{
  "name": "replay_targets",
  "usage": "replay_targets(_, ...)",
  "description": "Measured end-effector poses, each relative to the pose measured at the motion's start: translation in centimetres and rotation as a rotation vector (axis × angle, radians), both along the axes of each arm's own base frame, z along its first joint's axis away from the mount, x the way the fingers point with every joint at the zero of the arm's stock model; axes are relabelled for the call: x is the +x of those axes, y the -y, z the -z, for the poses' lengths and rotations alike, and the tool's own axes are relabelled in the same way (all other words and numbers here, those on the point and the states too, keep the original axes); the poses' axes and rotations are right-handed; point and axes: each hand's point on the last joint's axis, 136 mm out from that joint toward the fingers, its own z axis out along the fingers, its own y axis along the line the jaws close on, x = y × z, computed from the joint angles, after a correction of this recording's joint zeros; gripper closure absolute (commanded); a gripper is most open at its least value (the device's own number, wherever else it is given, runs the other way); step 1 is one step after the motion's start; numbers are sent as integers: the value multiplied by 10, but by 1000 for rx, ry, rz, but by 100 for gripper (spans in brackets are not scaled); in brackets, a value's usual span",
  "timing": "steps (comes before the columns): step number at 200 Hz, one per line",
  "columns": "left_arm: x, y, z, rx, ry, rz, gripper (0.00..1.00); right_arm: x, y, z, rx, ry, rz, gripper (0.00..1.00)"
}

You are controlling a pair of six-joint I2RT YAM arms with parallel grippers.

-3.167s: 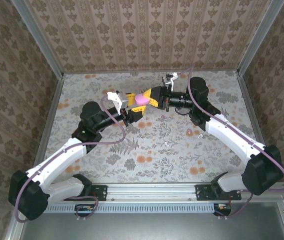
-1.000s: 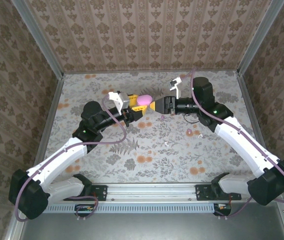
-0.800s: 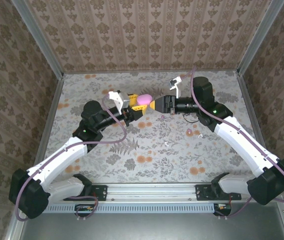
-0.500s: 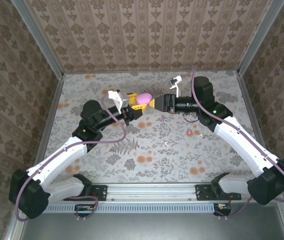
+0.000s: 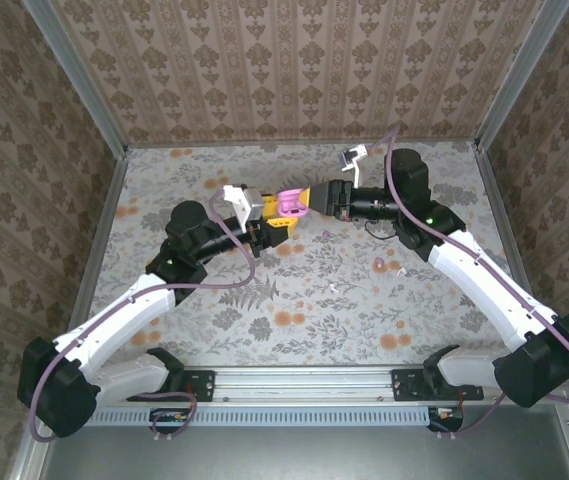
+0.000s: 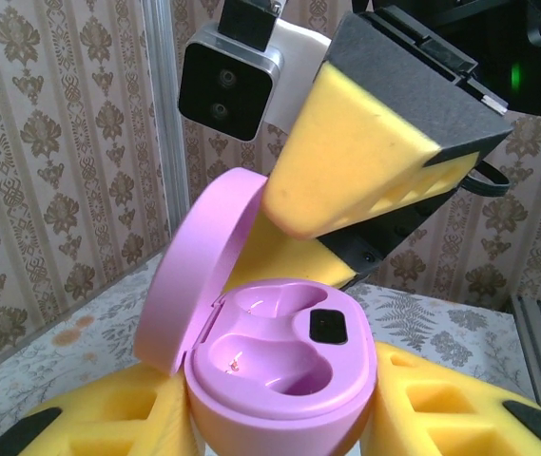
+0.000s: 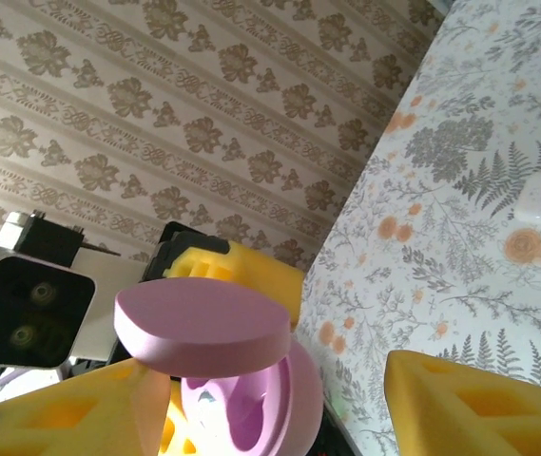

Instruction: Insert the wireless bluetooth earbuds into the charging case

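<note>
Near side first: the floral table (image 5: 264, 330) is where the work waits. One tiny pink earbud (image 5: 379, 264) lies on it over by the right arm. What looks to be the second, paler earbud (image 5: 332, 288) sits apart from it, nearer the middle. Neither is in anyone's grasp!

Further out and lifted off the table, the left gripper (image 6: 280, 432) is clamped on the pink charging case (image 6: 280, 380), its yellow pads hugging the body from both sides. The lid (image 6: 203, 266) is flipped up, and look inside: both wells are bare, nothing seated.

Just beyond comes the right gripper (image 5: 316, 195), jaws spread and holding nothing. One yellow finger (image 6: 346, 161) appears to rest against the lid's top edge, and the other passes behind the case.

So, by my reckoning, the case is up and open, and that part is done. Left to do: fetch each earbud off the table and seat both. That's likely a fiddly pick, given how small they are.
</note>
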Motion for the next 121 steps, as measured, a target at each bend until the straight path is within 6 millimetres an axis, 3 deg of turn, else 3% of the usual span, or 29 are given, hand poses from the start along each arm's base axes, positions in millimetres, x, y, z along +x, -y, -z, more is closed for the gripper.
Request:
replay_targets(84,1,0,0,-1,0,-6,60,9,10,-2,-15,-8,93,34)
replay_targets(121,3,-1,-1,-5,0,-21,60,2,25,-24,-9,76,141,34)
